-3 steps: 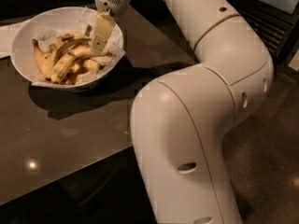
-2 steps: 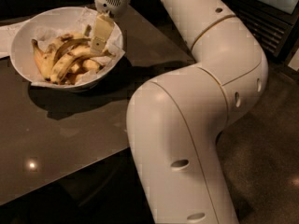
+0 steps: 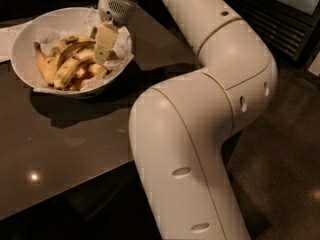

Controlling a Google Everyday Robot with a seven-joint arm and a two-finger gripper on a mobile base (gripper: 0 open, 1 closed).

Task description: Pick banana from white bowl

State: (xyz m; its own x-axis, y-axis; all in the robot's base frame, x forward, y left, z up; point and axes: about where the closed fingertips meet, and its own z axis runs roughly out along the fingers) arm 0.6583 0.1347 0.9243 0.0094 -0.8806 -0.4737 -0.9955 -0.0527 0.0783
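The bowl (image 3: 20,49) sits at the far left of the tabletop (image 3: 75,149), with the bananas (image 3: 60,69) lying inside it on a paper lining (image 3: 124,45). The gripper (image 3: 101,54) hangs over the bowl's right side (just above the bananas). The arm (image 3: 200,109) stands nearer, to the bowl's right.

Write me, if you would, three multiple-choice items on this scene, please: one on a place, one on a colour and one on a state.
1. Where is the gripper?
A. Left of the bowl
B. Low over the right side of the white bowl
C. Down near the floor

2. What colour are the bananas?
A. Yellow with brown marks
B. Green
C. Red

3. How does the white bowl sit?
A. On its side
B. Upside down
C. Upright on the dark table

Answers:
1 B, as the gripper hangs among the bananas by the right rim.
2 A, as their skins show yellow and brown.
3 C, as its opening faces up and holds the bananas.
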